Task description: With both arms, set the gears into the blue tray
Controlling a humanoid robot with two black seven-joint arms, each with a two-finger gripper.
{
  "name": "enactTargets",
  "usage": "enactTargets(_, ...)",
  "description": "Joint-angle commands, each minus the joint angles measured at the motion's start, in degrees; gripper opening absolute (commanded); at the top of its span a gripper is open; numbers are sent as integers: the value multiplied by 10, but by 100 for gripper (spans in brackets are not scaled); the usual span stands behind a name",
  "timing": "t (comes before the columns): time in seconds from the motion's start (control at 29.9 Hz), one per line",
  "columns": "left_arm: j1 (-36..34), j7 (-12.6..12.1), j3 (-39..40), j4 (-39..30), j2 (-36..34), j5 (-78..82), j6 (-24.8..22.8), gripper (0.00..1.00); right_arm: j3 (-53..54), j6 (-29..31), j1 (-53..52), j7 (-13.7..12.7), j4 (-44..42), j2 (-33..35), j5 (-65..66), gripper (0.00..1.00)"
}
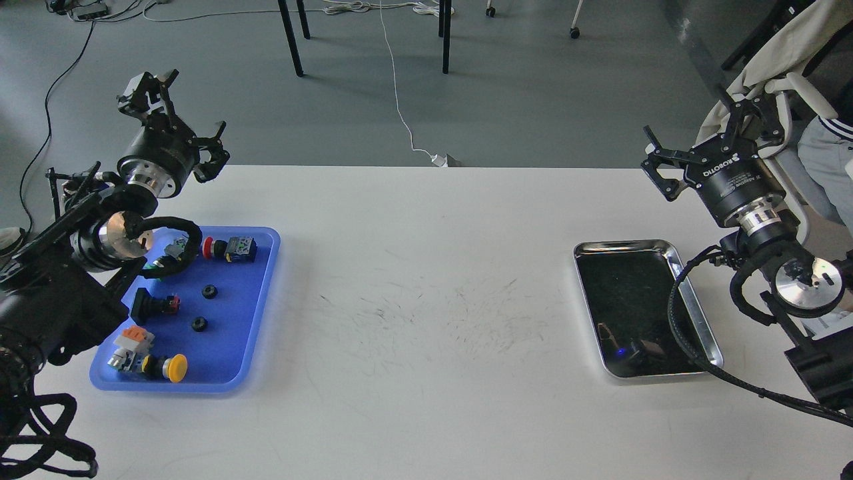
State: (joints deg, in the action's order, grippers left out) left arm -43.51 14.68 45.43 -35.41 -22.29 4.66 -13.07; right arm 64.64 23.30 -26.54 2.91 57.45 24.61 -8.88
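Jaws gaping empty on both sides. Left gripper (172, 110) hovering behind blue tray (260, 280); right gripper (708, 148) raised beyond counter (426, 280). Two gears (209, 291) lying inside.

Bright even overhead light, soft shadows, steel tray (693, 303) glare, sharp focus

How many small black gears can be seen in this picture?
2. Both lie in the blue tray: one gear near its middle, the other gear just nearer to the robot. The left arm may hide more.
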Motion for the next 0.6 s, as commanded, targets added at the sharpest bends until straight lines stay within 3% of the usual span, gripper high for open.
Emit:
enactTargets(0.0, 0, 0, 0, 0, 0, 0, 0, 99, 0, 0, 1, 0, -1, 0, 0, 99)
enactTargets(0.57, 0, 0, 0, 0, 1, 0, 0, 99, -1, 1, 1, -1, 0, 0, 0, 99)
